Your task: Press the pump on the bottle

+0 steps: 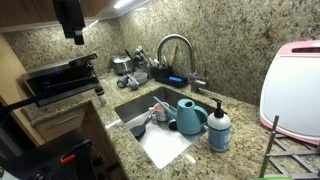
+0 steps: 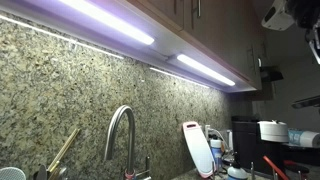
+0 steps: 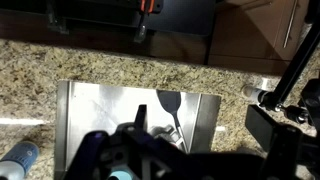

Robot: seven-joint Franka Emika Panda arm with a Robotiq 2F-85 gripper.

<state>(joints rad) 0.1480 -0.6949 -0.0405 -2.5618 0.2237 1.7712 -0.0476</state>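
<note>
The blue-grey bottle (image 1: 219, 133) stands on the granite counter at the sink's near right corner, with the black pump (image 1: 217, 106) on top. It is next to a teal watering can (image 1: 189, 116). My gripper (image 1: 72, 34) hangs high at the far left, well away from the bottle and holding nothing. In the wrist view the gripper (image 3: 185, 160) is a dark blur along the bottom edge, and its jaws are not readable. The bottle (image 3: 20, 158) shows at the lower left of that view. The pump is not clear there.
A steel sink (image 1: 160, 142) holds utensils, and a spatula (image 3: 168, 104) lies in it. A curved faucet (image 1: 176, 48) stands behind the sink. A pink-edged cutting board (image 1: 293, 90) stands at the right and a black appliance (image 1: 60, 78) at the left. Cabinets and lights hang overhead (image 2: 200, 68).
</note>
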